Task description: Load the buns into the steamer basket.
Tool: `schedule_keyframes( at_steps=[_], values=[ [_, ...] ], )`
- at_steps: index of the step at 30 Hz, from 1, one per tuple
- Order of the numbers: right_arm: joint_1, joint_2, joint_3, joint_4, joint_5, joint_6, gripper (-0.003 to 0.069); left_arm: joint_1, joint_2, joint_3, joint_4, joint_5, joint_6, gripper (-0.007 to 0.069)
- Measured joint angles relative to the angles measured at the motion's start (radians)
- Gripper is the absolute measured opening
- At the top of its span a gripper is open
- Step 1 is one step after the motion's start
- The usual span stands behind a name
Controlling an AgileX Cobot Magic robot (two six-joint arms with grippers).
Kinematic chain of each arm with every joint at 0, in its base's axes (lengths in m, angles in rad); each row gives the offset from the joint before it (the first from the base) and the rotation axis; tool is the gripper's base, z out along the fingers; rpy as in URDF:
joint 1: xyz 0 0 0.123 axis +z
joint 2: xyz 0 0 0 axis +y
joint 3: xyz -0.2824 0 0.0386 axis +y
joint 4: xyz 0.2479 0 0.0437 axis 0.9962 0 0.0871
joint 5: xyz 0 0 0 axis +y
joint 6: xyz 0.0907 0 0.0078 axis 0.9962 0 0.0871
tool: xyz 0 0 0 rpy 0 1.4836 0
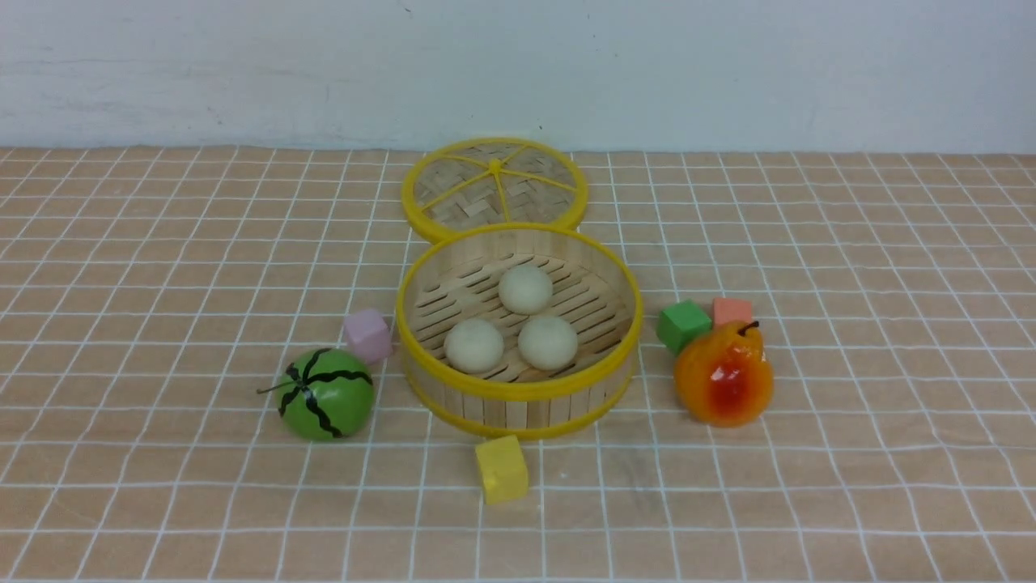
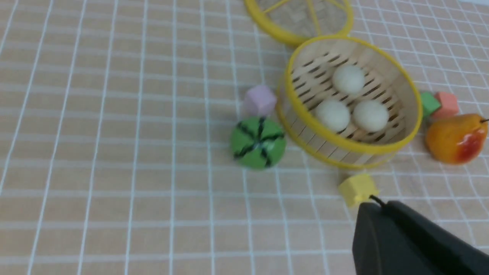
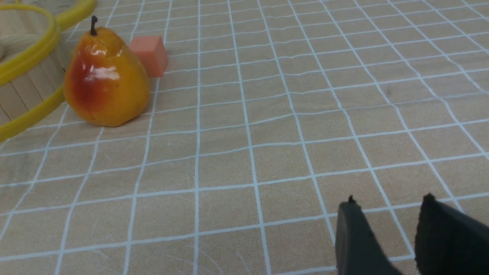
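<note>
Three cream-white buns (image 1: pixel 525 289) (image 1: pixel 473 345) (image 1: pixel 547 342) lie together on the slatted floor of the steamer basket (image 1: pixel 526 411), in the middle of the checked cloth. The left wrist view shows the same buns (image 2: pixel 348 79) inside the basket (image 2: pixel 376 57). My left gripper (image 2: pixel 376 204) is shut with nothing in it and hovers over the cloth just short of a yellow cube, away from the basket. My right gripper (image 3: pixel 389 200) is open and empty above bare cloth, with the basket (image 3: pixel 23 91) far off to its side. Neither gripper shows in the front view.
The woven lid (image 1: pixel 494 188) lies flat behind the basket. A green watermelon toy (image 1: pixel 326 394) and a pink cube (image 1: pixel 368 334) sit at its left, and a yellow cube (image 1: pixel 502 468) in front. On the right are a pear (image 1: pixel 723 374), a green cube (image 1: pixel 684 325) and an orange cube (image 1: pixel 732 310).
</note>
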Motion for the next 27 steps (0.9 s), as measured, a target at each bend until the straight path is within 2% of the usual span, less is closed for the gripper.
schedule_keyframes(
  at_steps=[3, 6, 27],
  values=[
    [0.000, 0.000, 0.000, 0.000, 0.000, 0.000, 0.0241, 0.000, -0.145, 0.182, 0.056, -0.013, -0.068, -0.0013],
    [0.000, 0.000, 0.000, 0.000, 0.000, 0.000, 0.0241, 0.000, -0.194, 0.251, 0.065, -0.006, -0.082, -0.0013],
    [0.000, 0.000, 0.000, 0.000, 0.000, 0.000, 0.0241, 0.000, -0.193, 0.266, 0.049, -0.048, -0.063, -0.0013]
  ],
)
